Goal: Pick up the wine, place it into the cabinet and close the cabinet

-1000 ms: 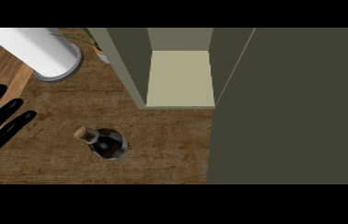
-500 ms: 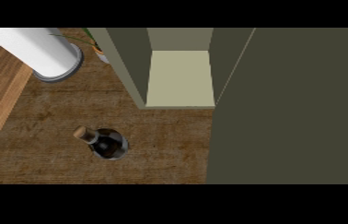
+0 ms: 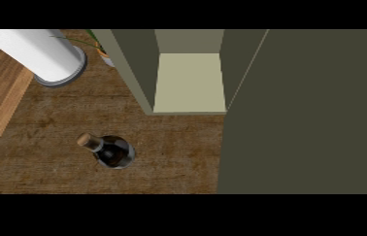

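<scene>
While neither hand is in view, so their fingers cannot be judged, the wine bottle (image 3: 109,150) stands on the worktop (image 3: 172,152) before the open cabinet (image 3: 190,82); likely glass, heavy and slippery, best taken round its body.

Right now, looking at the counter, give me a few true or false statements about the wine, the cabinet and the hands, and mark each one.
1. The wine stands on the counter, outside the cabinet. True.
2. The cabinet is closed. False: its door is open and the shelf shows.
3. A hand is curled round the wine. False: no hand shows in the head view.
4. A white cylinder stands at the upper left. True.
5. The wine lies on the cabinet shelf. False: the shelf holds nothing visible; the wine is in front, to the left.
</scene>
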{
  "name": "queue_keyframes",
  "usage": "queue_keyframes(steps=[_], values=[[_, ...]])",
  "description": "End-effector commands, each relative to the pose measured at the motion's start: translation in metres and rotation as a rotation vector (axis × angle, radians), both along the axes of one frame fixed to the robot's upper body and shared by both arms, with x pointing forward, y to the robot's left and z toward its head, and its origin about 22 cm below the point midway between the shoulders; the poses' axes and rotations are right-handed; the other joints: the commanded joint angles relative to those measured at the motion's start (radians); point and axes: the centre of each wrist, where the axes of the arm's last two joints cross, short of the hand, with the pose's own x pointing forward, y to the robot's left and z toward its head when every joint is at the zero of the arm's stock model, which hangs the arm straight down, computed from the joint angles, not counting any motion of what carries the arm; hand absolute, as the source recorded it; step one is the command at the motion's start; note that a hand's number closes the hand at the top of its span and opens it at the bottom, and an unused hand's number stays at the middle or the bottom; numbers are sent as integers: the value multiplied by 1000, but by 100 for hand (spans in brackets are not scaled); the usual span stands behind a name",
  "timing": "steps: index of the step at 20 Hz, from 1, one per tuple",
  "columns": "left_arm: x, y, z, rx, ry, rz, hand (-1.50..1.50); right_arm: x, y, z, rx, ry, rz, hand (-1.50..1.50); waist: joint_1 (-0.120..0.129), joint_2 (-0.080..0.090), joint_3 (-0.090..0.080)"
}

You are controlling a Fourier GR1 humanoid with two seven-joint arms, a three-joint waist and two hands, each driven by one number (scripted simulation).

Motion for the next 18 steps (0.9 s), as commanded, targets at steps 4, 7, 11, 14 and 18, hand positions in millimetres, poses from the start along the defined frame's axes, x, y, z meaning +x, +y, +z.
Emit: queue_keyframes(steps=[4, 7, 11, 14, 18], values=[[4, -1, -7, 3, -37, 42, -150, -44, -14, 42, 5, -85, 10, -150, -7, 3, 0], [7, 19, -6, 19, -35, 89, -150, -38, -7, 36, 52, -86, -28, -150, -6, 2, 0], [18, 7, -43, 76, 15, 144, -150, -32, -12, 28, 40, -80, -2, -150, -14, 5, 1], [32, 12, -53, 114, 20, 101, -150, -32, -9, 33, 54, -73, 13, -150, -11, 5, 0], [49, -5, -73, 152, 23, 116, -150, -33, -13, 30, 33, -77, 14, -150, -23, 6, 0]])
